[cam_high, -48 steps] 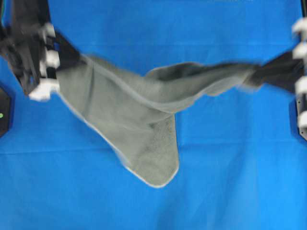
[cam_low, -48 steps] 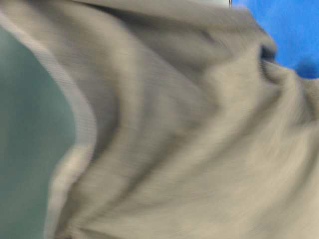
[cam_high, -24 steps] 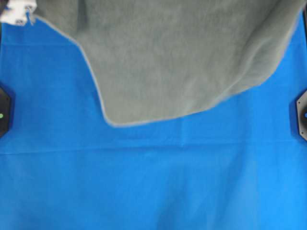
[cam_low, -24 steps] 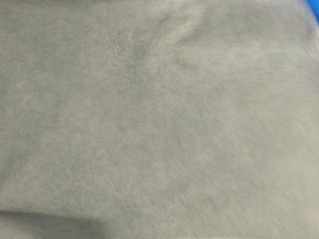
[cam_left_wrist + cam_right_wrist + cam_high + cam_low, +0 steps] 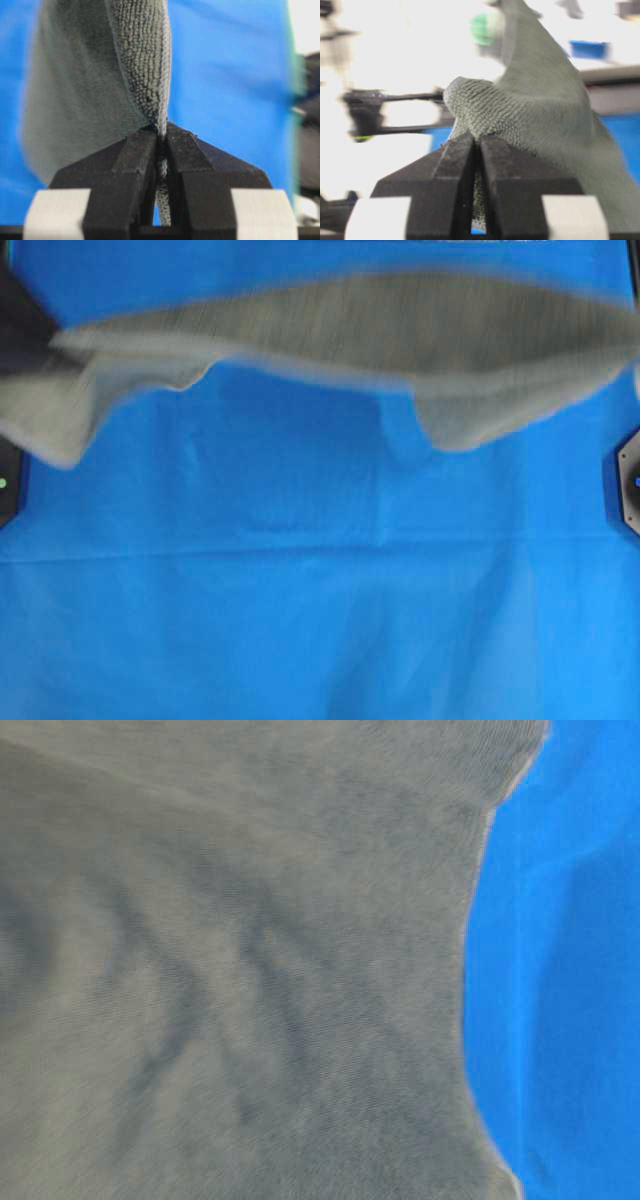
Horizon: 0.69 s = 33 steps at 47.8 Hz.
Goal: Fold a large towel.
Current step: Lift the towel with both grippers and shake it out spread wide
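Stretching sideways where it earlier hung bunched, the towel stays pinched by both end effectors.

A bright blue cloth covers the whole work surface, lying smooth apart from a faint crease running across its middle and a few soft wrinkles nearer the far side. At the left edge sits a small dark mount with a green light, and at the right edge a matching dark mount with a blue light.
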Available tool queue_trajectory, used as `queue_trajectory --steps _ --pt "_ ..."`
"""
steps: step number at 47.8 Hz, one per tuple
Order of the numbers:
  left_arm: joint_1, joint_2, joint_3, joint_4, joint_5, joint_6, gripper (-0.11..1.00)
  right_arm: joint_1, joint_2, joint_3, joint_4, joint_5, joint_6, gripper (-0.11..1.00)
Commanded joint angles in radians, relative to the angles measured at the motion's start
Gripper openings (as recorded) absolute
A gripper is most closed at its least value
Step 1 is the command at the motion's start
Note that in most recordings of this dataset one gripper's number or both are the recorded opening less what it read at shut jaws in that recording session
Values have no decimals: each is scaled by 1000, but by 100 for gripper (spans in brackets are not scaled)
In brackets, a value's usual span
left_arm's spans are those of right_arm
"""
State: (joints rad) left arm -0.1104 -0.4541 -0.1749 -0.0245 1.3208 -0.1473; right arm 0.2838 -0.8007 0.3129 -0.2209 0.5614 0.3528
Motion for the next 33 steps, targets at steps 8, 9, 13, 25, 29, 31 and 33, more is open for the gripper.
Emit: queue_trajectory --steps 8,9,13,25,29,31,33 --pt "-137 25 -67 -3 8 -160 1 163 61 -35 -21 -213 0 2" --pt "-143 28 -67 -3 9 -170 1 167 67 -35 -26 -218 0 2" --pt "-150 43 -78 -3 25 -196 1 172 72 -35 -44 -221 0 2" --pt "-112 54 -104 8 97 -206 1 158 28 -31 -149 -57 15 2" --pt "-48 54 -106 8 138 -206 1 114 3 -11 -192 40 51 2" --pt "-3 54 -109 8 164 -206 1 80 -8 3 -213 77 78 2" --pt "66 55 -115 8 202 -206 1 40 -17 21 -238 107 114 2"
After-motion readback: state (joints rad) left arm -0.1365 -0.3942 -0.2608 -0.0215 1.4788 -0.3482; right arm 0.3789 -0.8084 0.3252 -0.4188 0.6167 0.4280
